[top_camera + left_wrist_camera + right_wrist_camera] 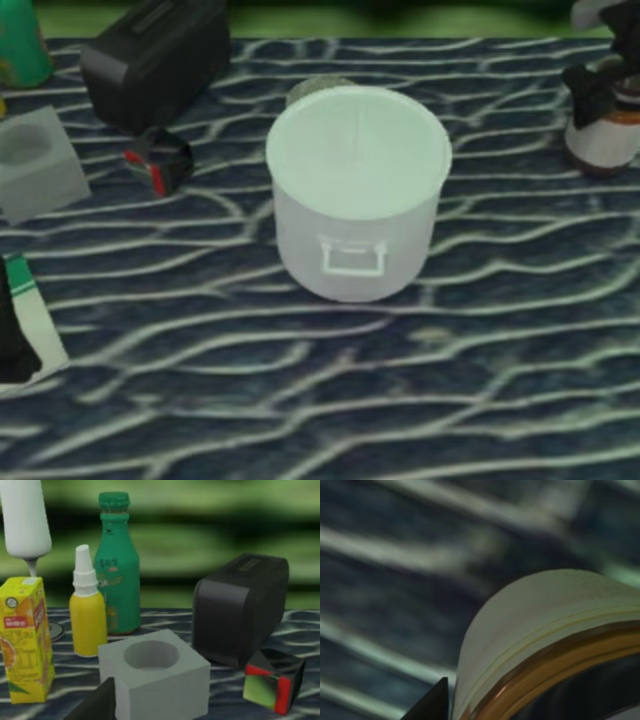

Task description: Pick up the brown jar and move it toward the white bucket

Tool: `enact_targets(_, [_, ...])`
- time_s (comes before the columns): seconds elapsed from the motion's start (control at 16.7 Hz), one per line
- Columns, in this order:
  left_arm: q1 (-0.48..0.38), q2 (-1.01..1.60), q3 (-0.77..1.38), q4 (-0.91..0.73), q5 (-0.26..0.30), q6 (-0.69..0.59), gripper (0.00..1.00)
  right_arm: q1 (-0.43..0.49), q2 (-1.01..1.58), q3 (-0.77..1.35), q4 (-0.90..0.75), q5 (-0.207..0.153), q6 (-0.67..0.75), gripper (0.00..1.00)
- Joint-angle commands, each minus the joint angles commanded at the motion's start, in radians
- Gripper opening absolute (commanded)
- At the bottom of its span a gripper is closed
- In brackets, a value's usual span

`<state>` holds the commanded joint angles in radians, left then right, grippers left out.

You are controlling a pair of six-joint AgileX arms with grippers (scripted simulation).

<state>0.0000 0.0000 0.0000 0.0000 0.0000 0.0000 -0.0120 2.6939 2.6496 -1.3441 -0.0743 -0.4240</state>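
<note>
The brown jar [603, 140] stands at the table's far right edge, with a white label and a dark base. My right gripper [598, 92] comes down over its top and is shut on it. In the right wrist view the jar [545, 625] fills the lower right, showing its white label, orange band and dark lid. One dark finger [431, 704] lies against its side and the other is hidden. The white bucket [358, 190] stands mid-table, its tab outline facing the front. My left arm [28, 320] is parked at the left edge, with one finger [100, 705] showing.
A grey block with a round hollow [35, 160], a black box [155, 55] and a red-green cube [160, 162] sit at the back left. A green bottle [116, 565], a yellow spray bottle [87, 612] and a juice carton [25, 640] stand beyond them.
</note>
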Motion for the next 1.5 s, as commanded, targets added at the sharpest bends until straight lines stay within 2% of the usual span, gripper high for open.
enact_targets(0.42, [0.0,0.0,0.0,0.0,0.0,0.0,1.0,-0.002,-0.038,-0.038,0.004,-0.001,0.001,0.0])
enact_targets(1.08, [0.0,0.0,0.0,0.0,0.0,0.0,1.0,0.008,-0.553,-0.602,0.046,-0.007,0.001,0.0])
enact_targets(1.5, [0.0,0.0,0.0,0.0,0.0,0.0,1.0,0.005,-0.579,-0.628,0.047,-0.007,0.004,0.0])
